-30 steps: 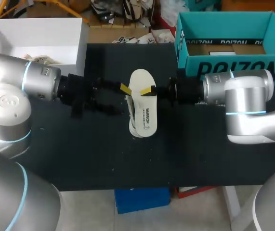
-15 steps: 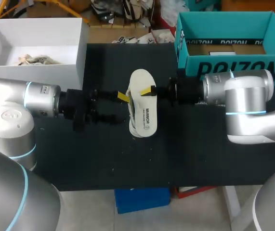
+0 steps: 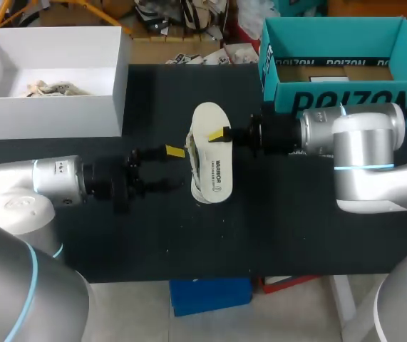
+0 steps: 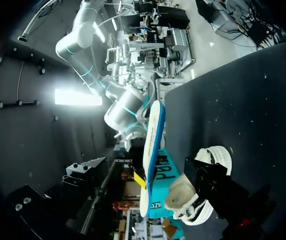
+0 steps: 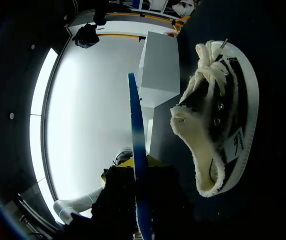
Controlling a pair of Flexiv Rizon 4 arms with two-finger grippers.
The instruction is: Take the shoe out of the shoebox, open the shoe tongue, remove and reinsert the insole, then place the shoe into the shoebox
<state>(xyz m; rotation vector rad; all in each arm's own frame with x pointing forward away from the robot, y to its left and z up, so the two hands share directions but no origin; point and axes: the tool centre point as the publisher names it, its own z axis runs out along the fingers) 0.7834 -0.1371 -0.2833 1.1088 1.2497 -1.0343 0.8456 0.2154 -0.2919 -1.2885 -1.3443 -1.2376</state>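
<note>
Heads up on your right gripper [image 3: 222, 134]: it's pinched onto the insole [image 3: 212, 153], one yellow tip showing on the top face at the insole's edge; the insole is out of the shoe and held up over the middle of the black table [image 3: 296, 235]. From the right wrist view you see the insole edge-on, running straight out between the fingers.

The shoe [image 5: 223, 115] stands upright on the table right under the insole, fuzzy lining and laces showing (from the head view it's mostly covered, just a sliver peeks out on the left side).

Your left gripper [image 3: 177, 167] sits just beside the shoe on the left, fingers spread apart and nothing between them; it isn't touching the insole.

The teal shoebox [image 3: 331, 100] stands at the far right corner of the table, behind your right arm; a white box [image 3: 53, 114] stands at the far left with some crumpled stuff inside.
</note>
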